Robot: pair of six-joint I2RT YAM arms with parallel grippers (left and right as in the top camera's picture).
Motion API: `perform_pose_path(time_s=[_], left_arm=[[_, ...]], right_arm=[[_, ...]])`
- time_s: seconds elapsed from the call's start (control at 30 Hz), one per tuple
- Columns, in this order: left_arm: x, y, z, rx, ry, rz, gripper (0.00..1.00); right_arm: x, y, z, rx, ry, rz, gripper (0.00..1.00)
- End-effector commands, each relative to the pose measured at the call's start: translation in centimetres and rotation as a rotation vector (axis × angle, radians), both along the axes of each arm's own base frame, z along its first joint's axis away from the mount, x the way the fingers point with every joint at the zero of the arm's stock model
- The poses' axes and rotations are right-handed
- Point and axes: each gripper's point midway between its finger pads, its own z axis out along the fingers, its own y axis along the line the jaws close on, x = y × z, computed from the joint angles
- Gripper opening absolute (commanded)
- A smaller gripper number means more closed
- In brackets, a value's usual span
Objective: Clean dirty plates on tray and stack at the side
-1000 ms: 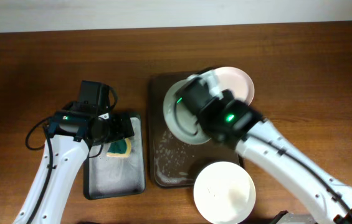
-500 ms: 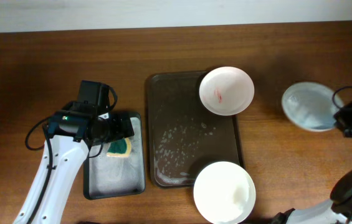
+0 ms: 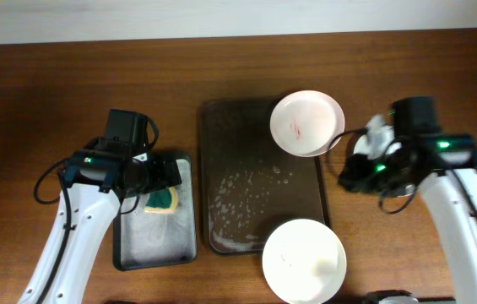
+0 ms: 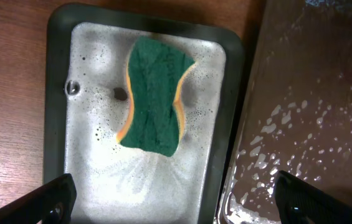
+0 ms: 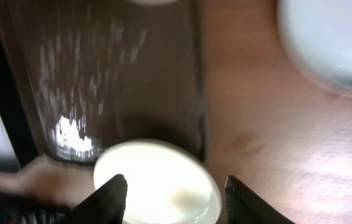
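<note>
The dark brown tray [image 3: 238, 143] lies mid-table with soap foam on it. A white plate with a red smear [image 3: 306, 123] sits on its far right corner. Another white plate [image 3: 303, 260] overlaps its near right corner. My right gripper [image 3: 353, 175] hovers just right of the tray, open and holding nothing. The blurred right wrist view shows that gripper [image 5: 176, 200] above a white plate [image 5: 157, 180], with a pale plate [image 5: 334, 43] on bare wood at the upper right. My left gripper [image 4: 176, 205] stands open above the green sponge [image 4: 154, 102].
The sponge [image 3: 163, 201] lies in a small black tray [image 3: 128, 253] of soapy water left of the big tray. The rim of this small tray [image 4: 60, 93] almost touches the big tray [image 4: 313, 93]. My right arm [image 3: 466, 228] crosses the table's right side.
My right arm carried a pale plate from the tray to the table's right side, let go, and swung back toward the tray with its jaws now apart. The left arm has not moved.
</note>
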Motion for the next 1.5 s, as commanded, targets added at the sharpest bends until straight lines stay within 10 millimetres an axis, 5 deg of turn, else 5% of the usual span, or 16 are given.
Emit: perform_pose_path(time_s=[0.0,0.1,0.3,0.4,0.5,0.6,0.73,0.8,1.0,1.03,1.1,1.23,1.3,1.37,1.4,1.47], left_arm=[[0.3,0.2,0.8,0.01,-0.027,-0.009,0.99],[0.3,0.2,0.8,0.01,-0.027,-0.009,1.0],[0.3,0.2,0.8,0.01,-0.027,-0.009,0.99],[0.3,0.2,0.8,0.01,-0.027,-0.009,0.99],[0.3,0.2,0.8,0.01,-0.027,-0.009,0.99],[0.3,0.2,0.8,0.01,-0.027,-0.009,0.99],[0.3,0.2,0.8,0.01,-0.027,-0.009,0.99],[0.3,0.2,0.8,0.01,-0.027,-0.009,0.99],[0.3,0.2,0.8,0.01,-0.027,-0.009,0.99],[0.3,0.2,0.8,0.01,-0.027,-0.009,1.0],[0.3,0.2,0.8,0.01,-0.027,-0.009,0.99],[0.3,0.2,0.8,0.01,-0.027,-0.009,0.99],[0.3,0.2,0.8,0.01,-0.027,-0.009,0.99],[0.2,0.2,0.8,0.01,-0.026,-0.009,0.99],[0.3,0.2,0.8,0.01,-0.027,-0.009,0.99],[0.3,0.2,0.8,0.01,-0.027,-0.009,0.99]], right_arm=[[-2.6,1.3,-4.1,-0.081,0.106,0.045,0.45],[-3.9,2.7,-8.9,-0.076,0.086,0.241,0.44],[-3.1,2.1,-10.9,-0.117,0.036,0.235,0.34],[-5.4,3.2,-13.3,-0.031,0.071,0.292,0.53],[-5.4,3.6,-13.2,-0.01,0.065,0.31,0.56],[-5.0,3.6,-13.2,-0.012,0.05,0.3,0.28],[-5.0,3.6,-14.4,-0.006,0.049,0.229,0.17],[-3.3,3.9,-13.8,0.0,-0.017,0.229,0.04],[4.5,5.1,-9.7,0.001,-0.33,0.223,0.04],[4.5,5.2,-9.5,0.005,-0.333,0.238,0.2],[0.7,4.8,-9.9,0.034,-0.122,0.172,0.41],[-7.6,2.9,-12.3,-0.016,0.268,-0.017,0.43],[-8.6,2.9,-14.3,-0.003,0.287,-0.059,0.42],[-9.2,3.5,-15.4,0.039,0.287,-0.045,0.29],[-9.4,3.9,-15.8,0.051,0.282,-0.034,0.06],[-7.4,4.4,-14.6,0.07,0.211,0.006,0.04]])
